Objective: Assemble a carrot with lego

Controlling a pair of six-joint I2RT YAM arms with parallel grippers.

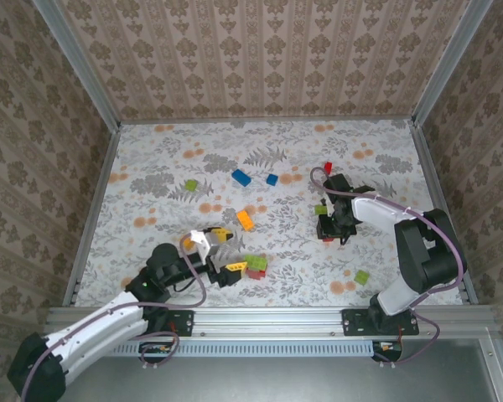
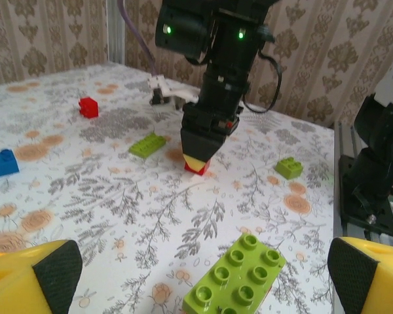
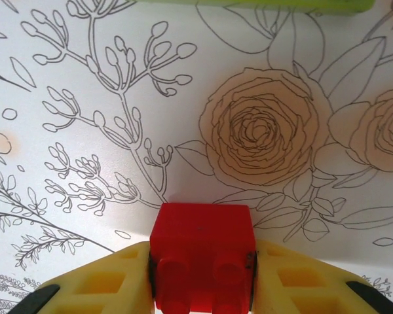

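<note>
Brick (image 3: 202, 243), red, glossy, studded, clamped in right tool (image 3: 202, 284); left tool (image 2: 204, 271) wide open near lime studded block (image 2: 239, 278).

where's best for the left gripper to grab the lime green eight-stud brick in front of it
Probably its two long side walls at mid-length, coming down from above. The lime green brick lies flat, studs up, so those walls are flat, parallel and exposed; the open left gripper should turn to span its short width.
</note>
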